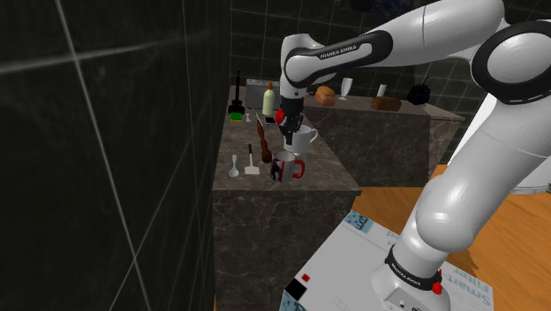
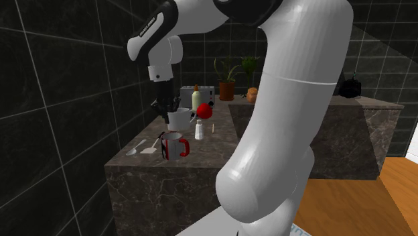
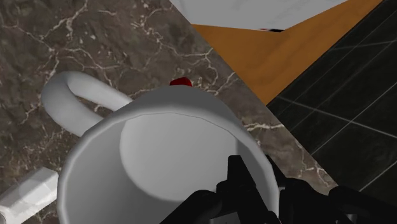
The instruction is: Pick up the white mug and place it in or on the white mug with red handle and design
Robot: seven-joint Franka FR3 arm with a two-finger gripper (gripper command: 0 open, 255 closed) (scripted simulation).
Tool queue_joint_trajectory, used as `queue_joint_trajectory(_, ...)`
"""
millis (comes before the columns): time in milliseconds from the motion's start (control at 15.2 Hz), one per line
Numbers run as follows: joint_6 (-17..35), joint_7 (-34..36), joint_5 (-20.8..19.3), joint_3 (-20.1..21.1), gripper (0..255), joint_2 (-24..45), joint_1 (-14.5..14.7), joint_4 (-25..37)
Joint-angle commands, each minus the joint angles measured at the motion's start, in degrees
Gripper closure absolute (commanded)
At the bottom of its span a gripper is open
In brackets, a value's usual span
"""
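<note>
I'm pinching the white mug's (image 2: 178, 119) rim with the fingers (image 3: 240, 184), holding it clear of the counter (image 2: 209, 143). The red mug (image 2: 174, 145) is sitting almost straight below (slightly nearer the front edge).

Dark marbled counter (image 1: 328, 168) with red-handled mug (image 1: 286, 166), white spatula (image 1: 252, 165) (white spoon (image 1: 234, 168) beside it), bottle (image 1: 267, 99).

Wrist view: the white mug (image 3: 159, 159) hid all but 1 red sliver of the red-handled mug (image 3: 181, 81) beyond it; the white mug's near rim was cropped.
</note>
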Motion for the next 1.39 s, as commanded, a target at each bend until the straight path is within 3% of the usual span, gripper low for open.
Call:
queue_joint_trajectory(0,1.83,0.12,-0.04,-0.01,255,0.35,-0.01,-1.44)
queue_joint_trajectory(330,5.88,0.35,-0.13,-0.06,255,1.53,-0.04,-4.32)
queue_joint_trajectory(792,5.88,0.35,-0.13,-0.06,255,1.53,-0.04,-4.32)
queue_joint_trajectory(858,5.89,0.37,-0.13,-0.06,0,1.54,-0.03,-4.32)
queue_joint_trajectory(1188,5.88,0.35,-0.13,-0.06,0,1.53,-0.04,-4.32)
queue_joint_trajectory(1320,2.01,0.30,0.00,0.08,0,0.73,0.08,-1.26)
